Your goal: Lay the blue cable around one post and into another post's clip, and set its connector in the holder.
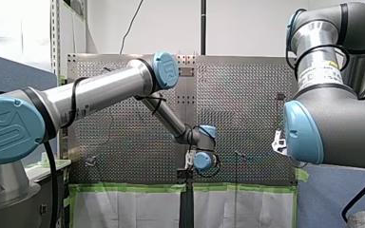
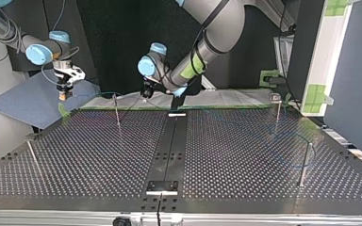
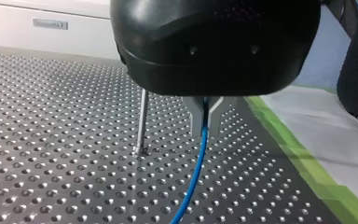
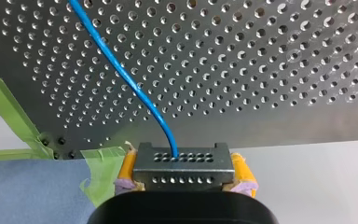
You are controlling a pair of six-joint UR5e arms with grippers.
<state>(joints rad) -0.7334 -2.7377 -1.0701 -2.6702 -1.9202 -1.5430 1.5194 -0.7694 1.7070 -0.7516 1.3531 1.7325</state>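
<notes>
— Right gripper (image 2: 64,94), upper left of the top view: state?
— Its yellow pads (image 4: 127,165) are clamped on the connector (image 4: 182,161). The blue cable (image 4: 121,77) leaves the connector's face and runs out over the perforated table (image 4: 270,60).
— Next item to the right?
— A thin post (image 2: 117,113), then my left gripper (image 2: 146,93) at upper centre. Its metal fingers (image 3: 195,116) are closed on the cable, and the post appears to stand just beside them.
— How should the routing step be run?
— Recommended: hold both grips firm and the span lightly taut. Carry the cable low around the post so it wraps the shaft and does not ride over the tip. Move both arms together to avoid a kink at the connector. The holder cannot be identified.
</notes>
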